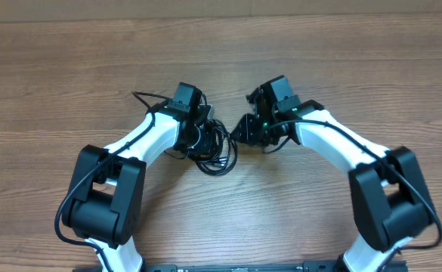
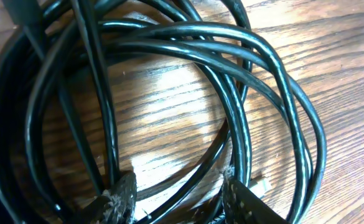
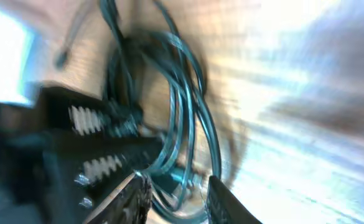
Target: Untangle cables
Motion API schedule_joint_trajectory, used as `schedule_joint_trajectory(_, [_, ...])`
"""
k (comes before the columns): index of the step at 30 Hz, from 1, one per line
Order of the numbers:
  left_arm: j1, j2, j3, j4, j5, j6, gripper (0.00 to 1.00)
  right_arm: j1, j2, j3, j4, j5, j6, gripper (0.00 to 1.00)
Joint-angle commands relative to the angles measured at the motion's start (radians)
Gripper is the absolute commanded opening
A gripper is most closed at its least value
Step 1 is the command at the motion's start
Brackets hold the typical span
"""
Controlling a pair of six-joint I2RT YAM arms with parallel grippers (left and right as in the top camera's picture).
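Lab: wood-grain table (image 1: 54, 68), robot arms (image 1: 141, 140)

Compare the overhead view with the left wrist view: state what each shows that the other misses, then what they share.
Overhead only: the left arm and right arm flanking the cables. Left wrist only: separate glossy strands overlapping, a small pale plug tip, and the left jaws' fingertips standing apart with strands between them. Both: the coiled black cables on the wooden table.
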Motion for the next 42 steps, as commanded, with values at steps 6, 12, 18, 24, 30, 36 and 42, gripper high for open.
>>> schedule_joint_trajectory(6, [0.040,0.008,-0.008,-0.037,-0.060,0.050,0.61,0.006,-0.029,0.013,0.166,0.129,-0.018,0.08])
schedule_joint_trajectory(12, [0.055,0.008,-0.008,-0.054,-0.056,0.113,0.64,0.044,-0.001,0.011,0.159,0.163,-0.017,0.15])
schedule_joint_trajectory(18, [0.057,0.008,-0.008,-0.097,-0.049,0.216,0.68,0.107,0.054,0.011,0.172,0.273,-0.017,0.17])
schedule_joint_trajectory(24, [0.082,0.006,-0.001,-0.122,0.003,0.248,1.00,0.142,0.124,0.011,0.220,0.290,-0.018,0.19])
schedule_joint_trajectory(30, [0.151,-0.012,0.076,-0.178,0.142,0.245,0.94,0.142,0.130,0.011,0.224,0.288,-0.017,0.19])
schedule_joint_trajectory(36, [0.165,-0.014,0.118,-0.173,0.077,0.172,0.53,0.142,0.130,0.011,0.225,0.222,-0.013,0.19])
schedule_joint_trajectory(42, [0.150,-0.013,0.118,-0.077,-0.014,0.146,0.27,0.142,0.130,0.011,0.224,0.184,-0.010,0.19])
